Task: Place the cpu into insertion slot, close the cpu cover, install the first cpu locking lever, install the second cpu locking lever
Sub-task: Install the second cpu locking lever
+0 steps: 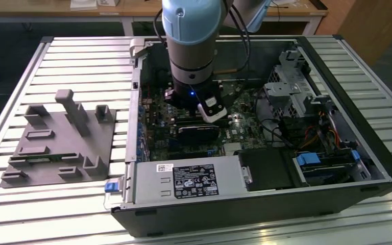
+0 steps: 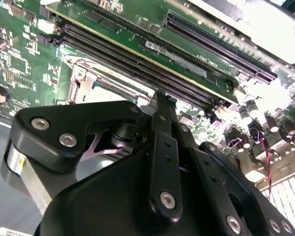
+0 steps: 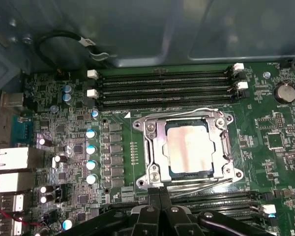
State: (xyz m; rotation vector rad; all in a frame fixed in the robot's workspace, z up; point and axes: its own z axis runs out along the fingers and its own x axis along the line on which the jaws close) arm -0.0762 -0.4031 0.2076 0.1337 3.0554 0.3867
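Jaws are pressed together with nothing between them; the gripper (image 3: 160, 195) hangs low over the green board (image 3: 265, 162), its tips at the near edge of the socket (image 3: 187, 121).

A row of small blue-topped capacitors (image 3: 91, 156) stands off to one side of the jaws, well apart from them. Just beyond the tips lies the metal cover (image 3: 155, 147), down flat over the socket. Through its window shows the chip (image 3: 189, 147), seated level, its pale top bare. A thin wire lever (image 3: 201, 184) runs along the socket edge closest to the jaws, and a second wire lever (image 3: 196, 111) runs along the far edge. Past that lie the long dark memory slots (image 3: 162, 91). A coin battery (image 3: 285, 91) sits far off on the other side.

By my reading, the chip is in and the cover is shut, so the work stands at the lever stage, and the near lever is the one closest to the tips. I cannot tell whether the tips touch it, or whether either lever is hooked under its catch. Working such a thin, springy wire calls for a square, steady contact that pushes it down and sideways under its tab without sliding onto the cover or chip.
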